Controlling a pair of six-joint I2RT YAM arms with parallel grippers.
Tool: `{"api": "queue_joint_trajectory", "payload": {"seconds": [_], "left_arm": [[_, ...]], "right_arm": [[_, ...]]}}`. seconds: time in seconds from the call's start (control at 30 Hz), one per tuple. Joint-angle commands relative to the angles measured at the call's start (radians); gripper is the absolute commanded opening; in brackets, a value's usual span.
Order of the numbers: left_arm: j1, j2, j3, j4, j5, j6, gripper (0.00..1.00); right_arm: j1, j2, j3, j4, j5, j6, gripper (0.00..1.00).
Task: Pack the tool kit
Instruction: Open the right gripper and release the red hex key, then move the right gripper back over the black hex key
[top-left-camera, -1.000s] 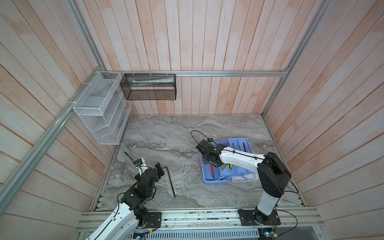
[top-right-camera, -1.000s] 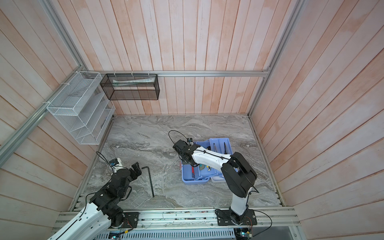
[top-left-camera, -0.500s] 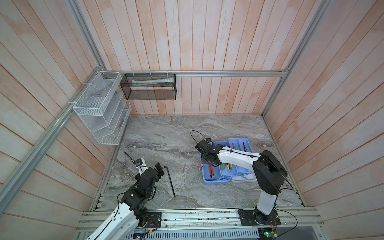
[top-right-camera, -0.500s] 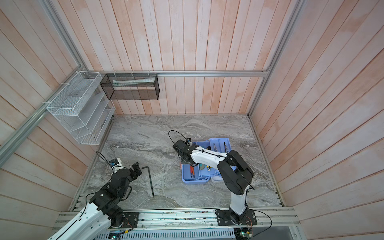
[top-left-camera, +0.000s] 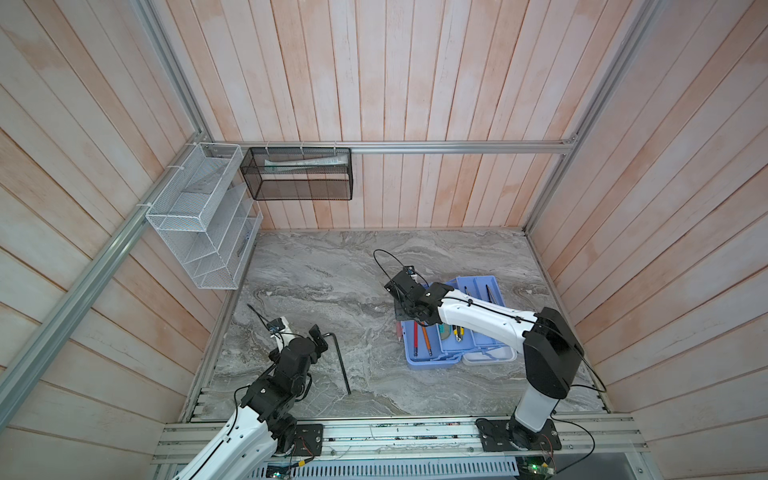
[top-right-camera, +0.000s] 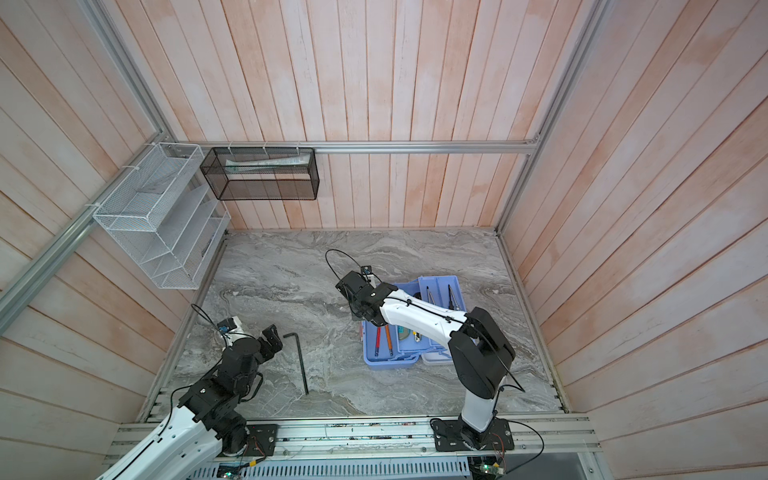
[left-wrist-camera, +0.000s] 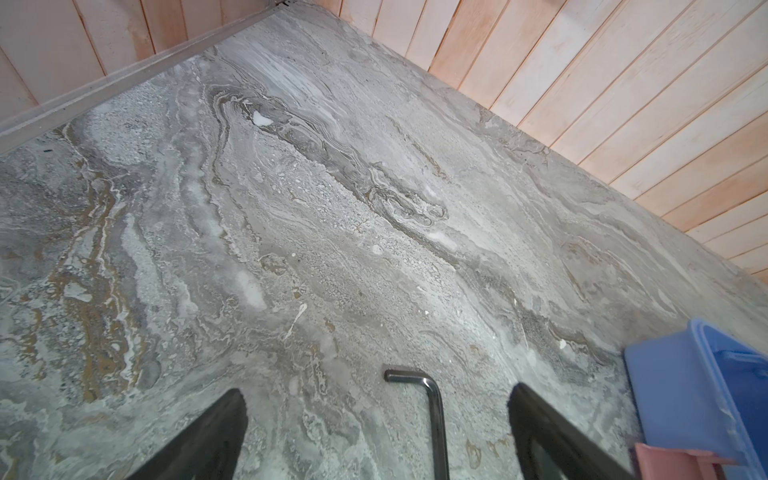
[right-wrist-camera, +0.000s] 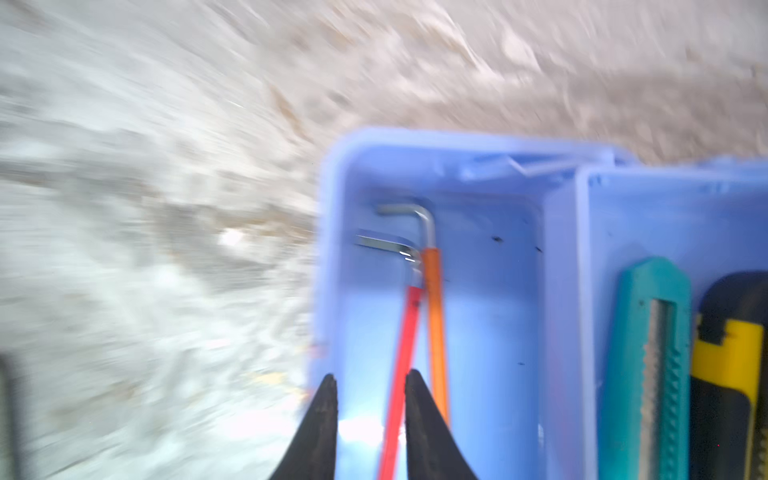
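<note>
Two pincers: left gripper (left-wrist-camera: 376, 390) wide apart, right gripper (right-wrist-camera: 370, 376) barely parted.
Red hex key (right-wrist-camera: 409, 316): released, lying in tray (right-wrist-camera: 328, 249).

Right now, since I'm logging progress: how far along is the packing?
Done: red key, orange key and knives lie in the box. In hand: nothing clearly gripped; the right gripper hangs parted over the red key, the left gripper open. Left: the black key on the table, then the lid.

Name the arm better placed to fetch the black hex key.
Left: the left gripper, open, hangs beside the black L-shaped metal hex key; the right gripper is over the blue plastic box.
</note>
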Motion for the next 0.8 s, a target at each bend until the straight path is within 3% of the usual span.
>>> {"api": "queue_joint_trajectory", "payload": {"seconds": [0.0,0.2,0.77], "left_arm": [[0.014,-0.051,-0.010,-0.047,-0.043,-0.043,1.00],[0.054,-0.179,-0.036,-0.095,-0.031,-0.065,1.00],[0.065,-0.224,-0.042,-0.112,-0.020,-0.065,1.00]], "right_arm": [[0.074,-0.012,0.033,0.068,-0.086,-0.031,0.29],[0.190,0.164,0.150,0.141,-0.220,-0.029,0.31],[0.316,0.543,0.495,-0.091,-0.286,-0.002,0.32]]}}
